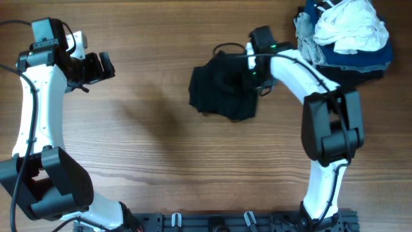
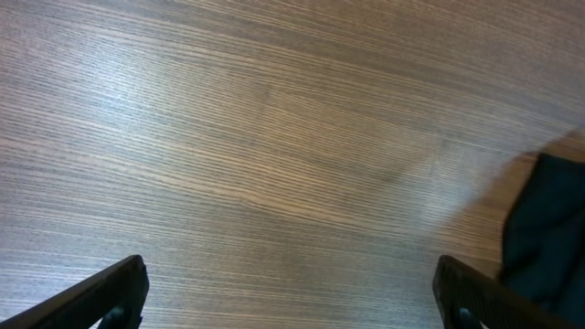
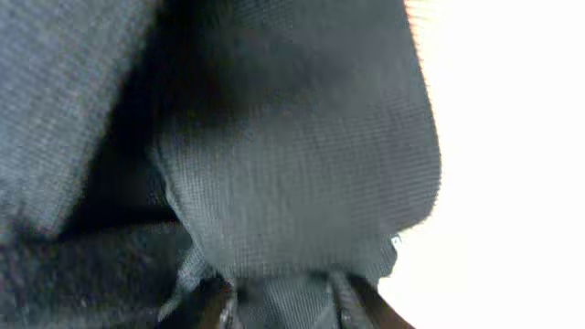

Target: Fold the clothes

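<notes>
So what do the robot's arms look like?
The left arm and right arm are smooth white tubes with chunky black joints. A thin black cable trails from the left arm. The fingers are black, and a tiny green light glows by the right arm's wrist.

Garment: plain black; up close, a fine grey-black knit weave. Table: mid-brown wood with a streaky grain. Pile: white cloth over dark blue fabric, grey piece alongside. Arms: white shells, black joints.
</notes>
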You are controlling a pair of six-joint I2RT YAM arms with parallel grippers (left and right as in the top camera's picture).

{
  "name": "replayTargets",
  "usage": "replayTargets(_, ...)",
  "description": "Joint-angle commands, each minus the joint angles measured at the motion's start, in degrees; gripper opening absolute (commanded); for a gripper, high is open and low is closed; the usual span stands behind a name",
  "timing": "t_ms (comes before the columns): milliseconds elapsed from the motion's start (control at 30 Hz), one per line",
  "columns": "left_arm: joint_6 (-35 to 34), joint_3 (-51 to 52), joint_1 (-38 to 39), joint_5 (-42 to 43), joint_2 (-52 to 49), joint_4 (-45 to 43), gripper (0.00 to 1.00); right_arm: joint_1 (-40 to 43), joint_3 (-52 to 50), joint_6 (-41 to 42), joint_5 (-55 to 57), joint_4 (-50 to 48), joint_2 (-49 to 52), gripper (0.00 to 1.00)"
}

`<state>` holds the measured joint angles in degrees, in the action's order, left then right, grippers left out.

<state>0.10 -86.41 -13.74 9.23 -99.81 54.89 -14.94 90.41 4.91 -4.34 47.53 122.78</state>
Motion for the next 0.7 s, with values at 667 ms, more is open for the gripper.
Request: replayTargets(667,-8.31,0.33,-11.23,-1.84,-0.5,-3.89,1.0,-17.09,12.39,18.62,2.67,6.51,1.68,0.77)
